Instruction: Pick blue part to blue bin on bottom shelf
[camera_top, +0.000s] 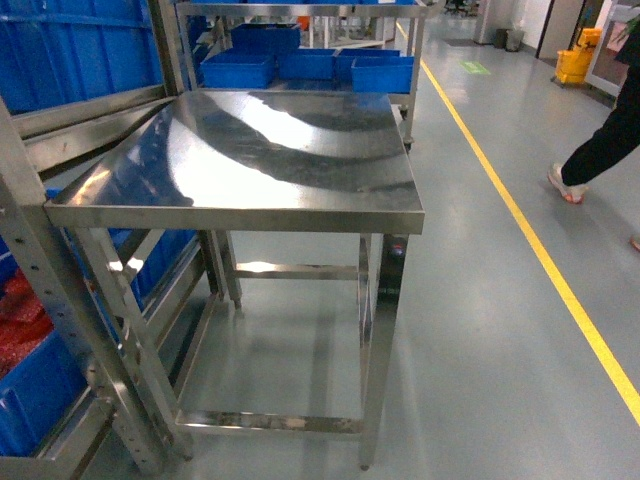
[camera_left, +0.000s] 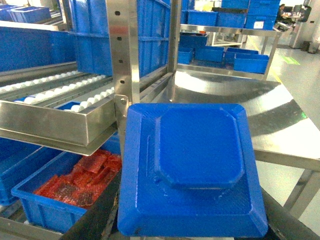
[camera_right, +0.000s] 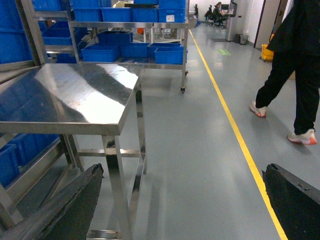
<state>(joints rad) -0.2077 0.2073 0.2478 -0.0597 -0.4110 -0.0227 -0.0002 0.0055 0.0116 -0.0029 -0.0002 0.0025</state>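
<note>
The blue part (camera_left: 192, 165), a square plate with a raised centre, fills the left wrist view. My left gripper (camera_left: 192, 222) is shut on it, with black fingers (camera_left: 95, 215) showing at both lower sides. To the left and slightly beyond is a shelf (camera_left: 55, 122), with white rollers and a flat steel front lip. Under it sits a blue bin (camera_left: 35, 212) of red parts. I cannot tell whether a blue bin stands on the roller level. My right gripper (camera_right: 180, 200) is open over the floor, holding nothing. The head view shows neither gripper.
A plain steel table (camera_top: 260, 150) stands in front of me, with the rack post (camera_left: 125, 65) at its left. Blue bins (camera_top: 300, 65) sit on a cart behind. A person (camera_right: 295, 65) walks on the right past the yellow floor line (camera_top: 530, 240).
</note>
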